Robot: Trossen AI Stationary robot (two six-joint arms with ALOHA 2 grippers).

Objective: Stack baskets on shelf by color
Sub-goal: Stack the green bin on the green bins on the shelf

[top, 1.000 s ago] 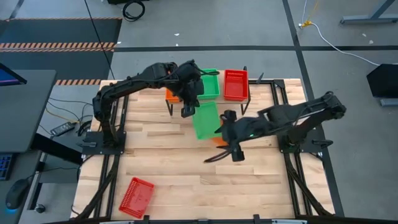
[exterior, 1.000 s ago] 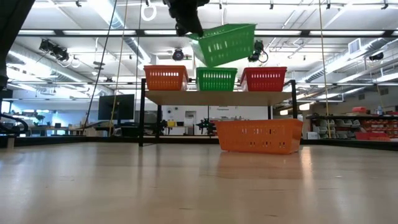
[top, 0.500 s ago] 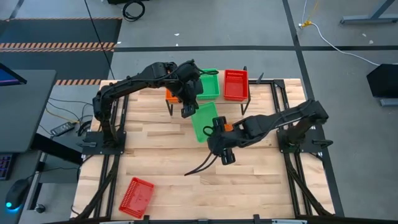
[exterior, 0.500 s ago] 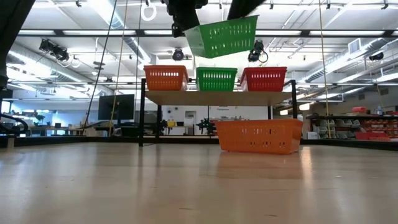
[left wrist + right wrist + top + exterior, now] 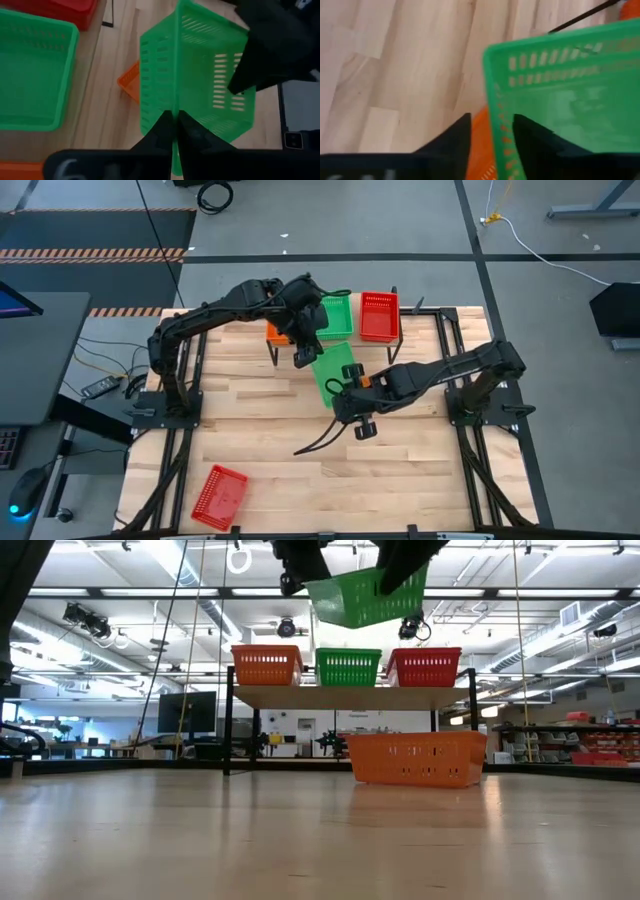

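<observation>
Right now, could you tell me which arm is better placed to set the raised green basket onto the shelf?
Left: its gripper pinches the raised green basket beside the shelf.

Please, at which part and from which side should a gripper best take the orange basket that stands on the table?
Probably the orange basket is best taken by one thin upright wall at its rim, coming from above with one finger inside and one outside. It sits upright and open-topped in front of the shelf, whose top does not cover it.
</observation>
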